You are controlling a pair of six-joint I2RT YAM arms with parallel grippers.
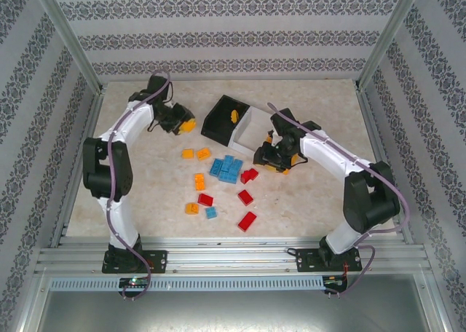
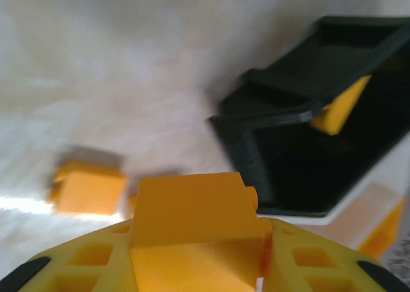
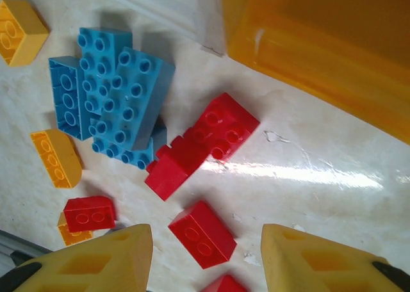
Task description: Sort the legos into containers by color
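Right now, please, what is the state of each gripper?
Left gripper: closed on a yellow brick.
Right gripper: open, holding nothing.

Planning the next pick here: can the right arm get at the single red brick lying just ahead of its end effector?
Probably yes. The right end effector hangs open above the red brick, nothing covers it, and bare table shows on either side of it.

Red, blue and orange-yellow legos (image 1: 230, 169); black bin (image 1: 215, 119), white bin (image 1: 242, 134), orange bin (image 3: 320, 36)
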